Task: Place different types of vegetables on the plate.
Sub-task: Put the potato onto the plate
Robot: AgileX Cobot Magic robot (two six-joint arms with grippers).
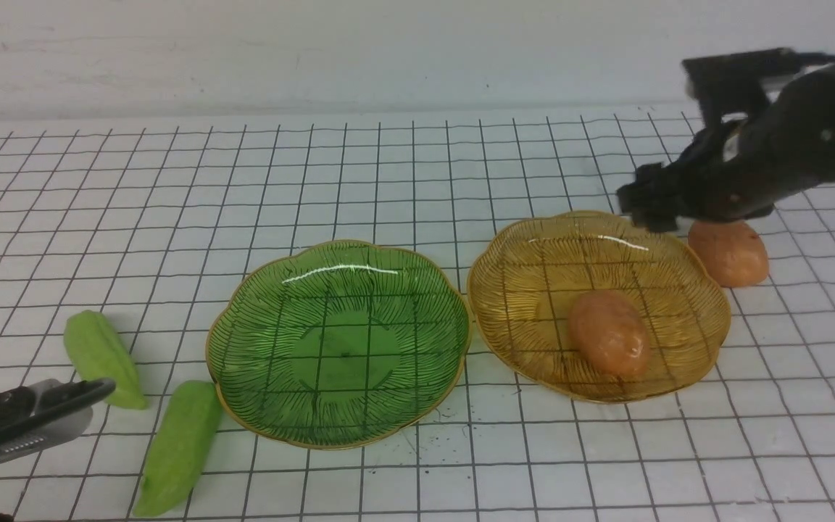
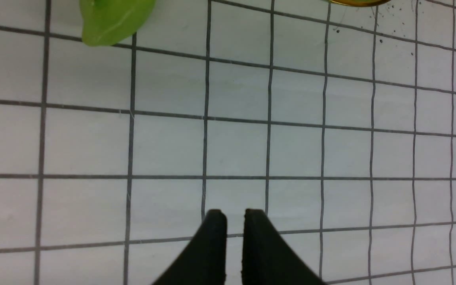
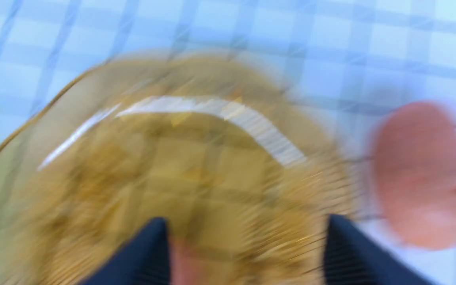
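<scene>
At the near left the left gripper (image 1: 102, 389) hangs low over the table, and in its wrist view the two black fingers are pressed almost together with nothing between them. Well away from its tip lies the first green gourd (image 1: 102, 357), whose long axis runs from far left to near right. The second green gourd (image 1: 177, 447) lies a little more to the right, with its long axis going from the rim of the green plate (image 1: 209, 348) toward the near edge. Both gourds are on the table, so the left arm is clearly the nearer one for them. The green plate holds nothing. Next to it, the amber plate (image 1: 483, 268) already carries one potato (image 1: 609, 333) in its near part. Over the far right rim of this plate is the right gripper (image 1: 646, 203), and its wrist view, though blurred, shows the jaws spread wide and empty. The second potato (image 1: 729, 252) rests on the table just outside the amber plate, to the right of this claw and a little nearer to the robot. I judge the next move depends on this: the right arm must shift rightward and go down over that potato.
</scene>
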